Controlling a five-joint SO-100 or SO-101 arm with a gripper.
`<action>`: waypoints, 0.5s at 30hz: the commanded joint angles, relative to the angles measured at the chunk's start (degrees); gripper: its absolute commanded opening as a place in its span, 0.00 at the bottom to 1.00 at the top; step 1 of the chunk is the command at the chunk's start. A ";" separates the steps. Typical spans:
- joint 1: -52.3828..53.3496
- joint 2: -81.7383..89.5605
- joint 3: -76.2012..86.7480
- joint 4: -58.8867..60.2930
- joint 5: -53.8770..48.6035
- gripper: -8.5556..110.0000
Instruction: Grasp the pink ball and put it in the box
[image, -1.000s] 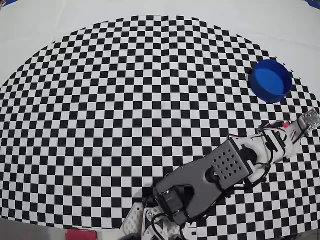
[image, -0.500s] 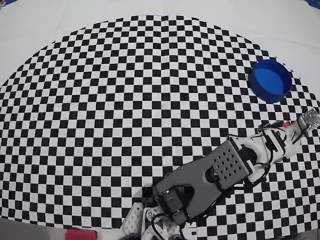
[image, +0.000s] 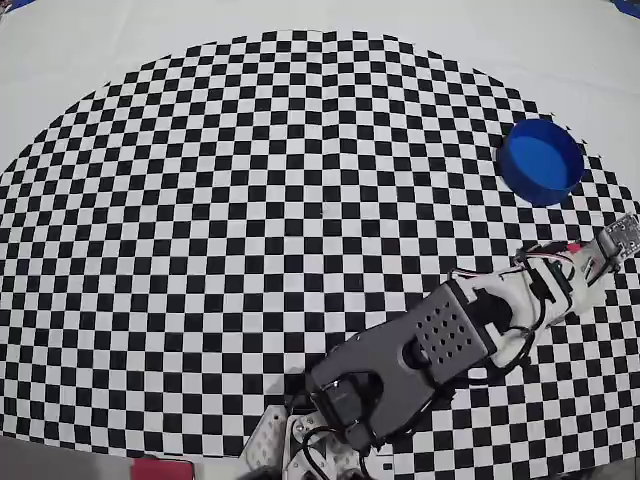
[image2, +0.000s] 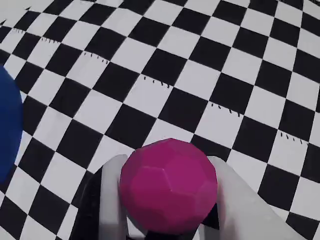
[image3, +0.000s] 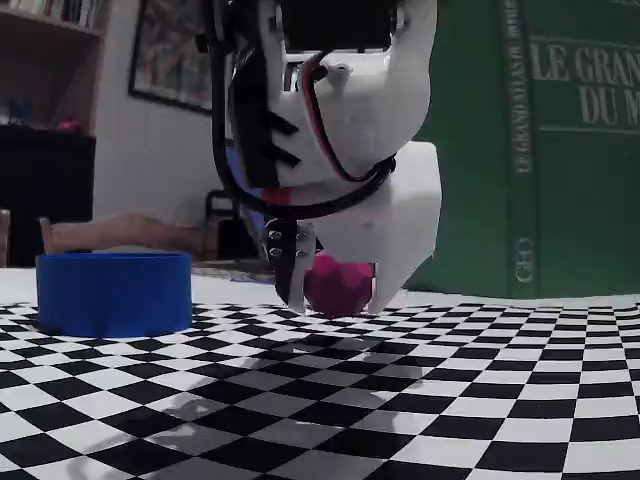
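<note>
1. Clamping the pink ball (image2: 169, 186) between its two fingers, the tool (image3: 335, 290) is closed on the ball; in the wrist view a white finger (image2: 240, 200) presses one side and a second finger (image2: 111, 200) the other
2. In the fixed view the pink ball (image3: 338, 283) sits between a dark finger (image3: 292, 265) and a white finger (image3: 400, 262), with the fingertips and the ball clear of the checkered surface and a shadow below them
3. In the overhead view only a small pink sliver of the ball (image: 573, 248) shows at the tool (image: 612, 240), near the right edge of the picture
4. The box (image: 541, 161), a round blue container with low walls, stands upright on the checkered cloth (image: 250, 200), beyond the tool toward the top of the overhead view and apart from it
5. In the fixed view the box (image3: 113, 292) stands to the left of the tool, well apart; in the wrist view its blue wall (image2: 9, 125) enters at the left edge
6. The arm (image: 440, 335) reaches from its base at the bottom of the overhead view toward the right
7. A green book (image3: 560, 150) stands behind the table in the fixed view
</note>
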 joint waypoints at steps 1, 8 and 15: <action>0.70 5.54 0.35 -0.79 -0.26 0.07; 0.97 8.96 2.72 -0.70 -0.26 0.07; 1.14 12.66 5.54 -0.70 -0.26 0.07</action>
